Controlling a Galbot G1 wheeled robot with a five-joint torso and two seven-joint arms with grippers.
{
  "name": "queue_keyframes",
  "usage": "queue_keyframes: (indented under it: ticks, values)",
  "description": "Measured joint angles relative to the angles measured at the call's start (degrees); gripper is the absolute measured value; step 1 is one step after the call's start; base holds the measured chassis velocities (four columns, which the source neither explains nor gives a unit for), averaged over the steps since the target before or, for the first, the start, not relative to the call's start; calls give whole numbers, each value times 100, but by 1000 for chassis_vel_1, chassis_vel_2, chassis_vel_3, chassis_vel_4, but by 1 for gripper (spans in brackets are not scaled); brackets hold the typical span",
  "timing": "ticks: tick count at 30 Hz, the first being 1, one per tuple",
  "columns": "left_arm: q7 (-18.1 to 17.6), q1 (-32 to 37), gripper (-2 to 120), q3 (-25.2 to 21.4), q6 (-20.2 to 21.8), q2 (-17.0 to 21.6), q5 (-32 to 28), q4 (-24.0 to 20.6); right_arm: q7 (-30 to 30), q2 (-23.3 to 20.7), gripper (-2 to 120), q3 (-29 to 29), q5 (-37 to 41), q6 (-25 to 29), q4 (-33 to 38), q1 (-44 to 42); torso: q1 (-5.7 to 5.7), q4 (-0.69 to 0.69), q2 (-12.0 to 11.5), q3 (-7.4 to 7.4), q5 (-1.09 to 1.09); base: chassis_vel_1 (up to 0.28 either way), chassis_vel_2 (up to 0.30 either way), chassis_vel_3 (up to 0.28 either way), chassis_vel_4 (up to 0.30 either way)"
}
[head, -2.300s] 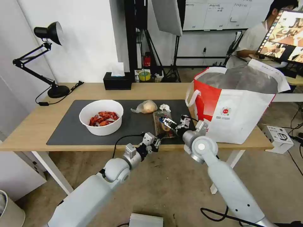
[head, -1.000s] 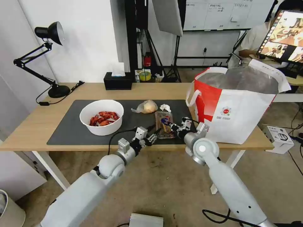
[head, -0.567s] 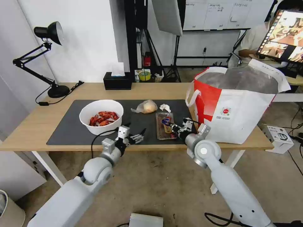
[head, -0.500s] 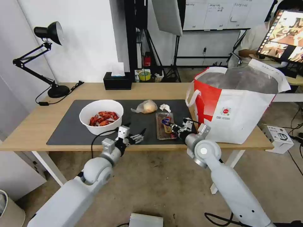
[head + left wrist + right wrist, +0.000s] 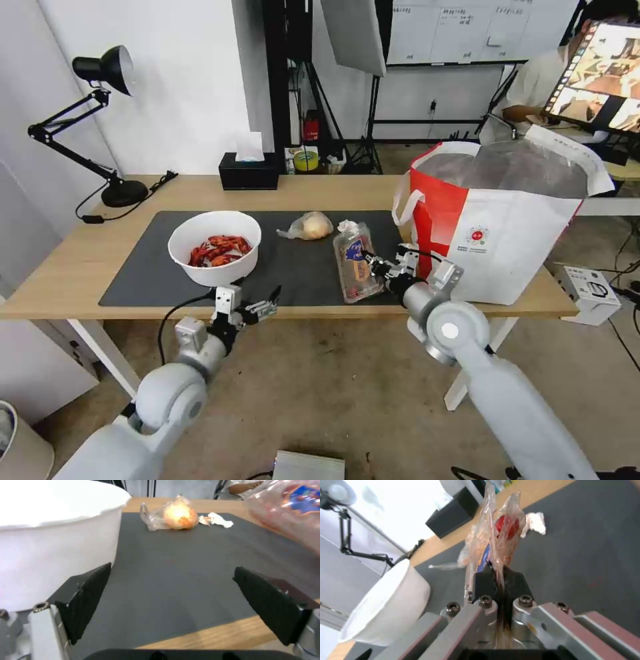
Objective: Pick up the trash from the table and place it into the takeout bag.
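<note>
My right gripper (image 5: pixel 379 267) (image 5: pixel 496 573) is shut on the near edge of the clear plastic package, which is tilted up off the dark mat (image 5: pixel 143 267). The takeout bag (image 5: pixel 513 227) stands open just to its right. My left gripper (image 5: pixel 261 307) (image 5: pixel 171 568) is open and holds nothing, at the table's (image 5: pixel 60 273) front edge beside the white bowl of crayfish (image 5: pixel 213 248) (image 5: pixel 50 530). The clear bag with a beige lump (image 5: pixel 308 227) (image 5: pixel 175 516) and the crumpled tissue (image 5: pixel 216 520) (image 5: pixel 535 522) lie farther back on the mat.
A black tissue box (image 5: pixel 249 172) sits at the table's back edge and a black desk lamp (image 5: pixel 100 73) at the back left. A person sits at a monitor behind the bag. Bare mat lies between the bowl and the package.
My left arm has drawn back and to the left, from beside the package to the front edge near the bowl. My right gripper has lifted and tilted the package, moving slightly right.
</note>
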Motion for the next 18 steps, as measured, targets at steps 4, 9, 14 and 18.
queue_keyframes:
  ticks: [4, 9, 14, 18]
  values:
    - [-1, 136, 100, -184, 24, -43, -5, -65, 4, -175, 0, 205, 140, 2, 353, -198, 0, 2, 0, 0, 0, 0, 0, 0, 0]
    - [0, 338, 100, -446, 61, -106, -44, -183, -40, -452, 0, 604, 521, 5, 863, -452, 0, 2, 0, 0, 0, 0, 0, 0, 0]
    - [8, 501, 100, -641, 95, -118, -58, -282, -97, -606, 0, 1031, 875, 12, 1213, -581, 0, 2, 0, 0, 0, 0, 0, 0, 0]
    - [26, 623, 100, -793, 105, -103, -74, -349, -94, -739, 0, 1490, 1329, 26, 1457, -658, 0, 2, 0, 0, 0, 0, 0, 0, 0]
